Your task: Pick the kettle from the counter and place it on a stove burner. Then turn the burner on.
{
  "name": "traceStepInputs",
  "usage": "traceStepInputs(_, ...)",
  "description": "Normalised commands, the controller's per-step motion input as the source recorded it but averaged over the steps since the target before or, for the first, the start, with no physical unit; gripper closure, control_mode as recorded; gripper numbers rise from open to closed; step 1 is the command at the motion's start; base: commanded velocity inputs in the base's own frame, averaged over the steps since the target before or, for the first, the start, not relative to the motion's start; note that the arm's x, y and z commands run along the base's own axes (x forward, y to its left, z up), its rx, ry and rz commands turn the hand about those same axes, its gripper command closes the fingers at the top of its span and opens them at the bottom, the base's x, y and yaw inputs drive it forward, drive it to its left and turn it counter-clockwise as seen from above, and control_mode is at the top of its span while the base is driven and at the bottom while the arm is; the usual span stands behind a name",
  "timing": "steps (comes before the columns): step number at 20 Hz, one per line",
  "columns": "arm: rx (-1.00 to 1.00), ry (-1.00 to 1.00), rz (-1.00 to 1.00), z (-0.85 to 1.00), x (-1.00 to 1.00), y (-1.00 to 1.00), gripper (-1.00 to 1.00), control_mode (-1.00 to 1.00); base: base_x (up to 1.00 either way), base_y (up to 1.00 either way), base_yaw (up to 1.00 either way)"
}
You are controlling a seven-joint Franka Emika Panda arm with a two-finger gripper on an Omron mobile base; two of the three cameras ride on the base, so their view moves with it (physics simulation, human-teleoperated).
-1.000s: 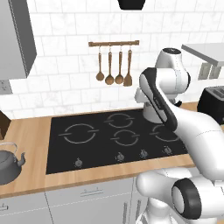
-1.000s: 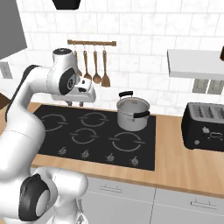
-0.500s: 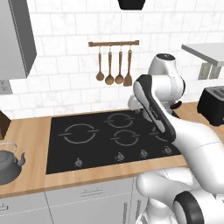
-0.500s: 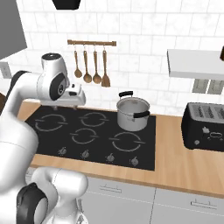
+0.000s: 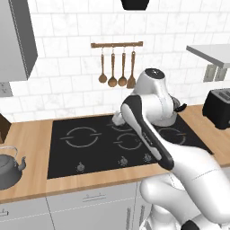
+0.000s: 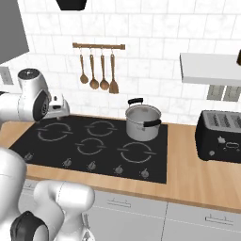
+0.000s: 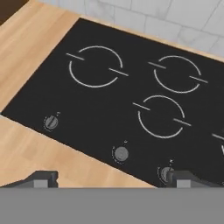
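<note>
The dark grey kettle (image 5: 8,170) stands on the wooden counter (image 5: 31,134) at the far left, partly cut by the frame edge, well left of the black cooktop (image 5: 96,155). My gripper (image 7: 113,179) is open, its tips wide apart with nothing between them. It hovers over the rear middle of the cooktop and looks down at the largest stove burner (image 7: 96,66), which is bare. In the right base view the gripper (image 6: 60,112) hangs above the cooktop's far left rear. The largest stove burner (image 5: 81,137) lies between my hand and the kettle.
A shiny silver pot (image 6: 142,122) with black handles sits on the rear right burner. A black toaster (image 6: 221,136) stands on the counter at the right. Wooden utensils (image 6: 99,70) hang on the wall rail. Knobs (image 7: 120,153) line the cooktop's front edge.
The arm has swung left across the cooktop, from beside the silver pot to over its rear middle. The kettle and pot have not moved.
</note>
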Motion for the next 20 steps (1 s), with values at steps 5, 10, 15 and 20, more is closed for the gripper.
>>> traceStepInputs(5, 0.16, 0.0, 0.18, -0.02, 0.0, 0.76, -1.0, -1.0, 0.0, 0.0, 0.0)
traceStepInputs(10, 0.25, 0.09, 0.14, 0.0, 0.0, 0.81, -1.0, -1.0, 0.0, 0.0, 0.0)
traceStepInputs(15, 0.19, 0.19, 0.18, 0.0, -0.04, 0.9, -1.0, -1.0, 0.0, 0.0, 0.0)
traceStepInputs(20, 0.04, 0.1, 0.22, -0.05, -0.12, 0.88, -1.0, -1.0, 0.0, 0.0, 0.0)
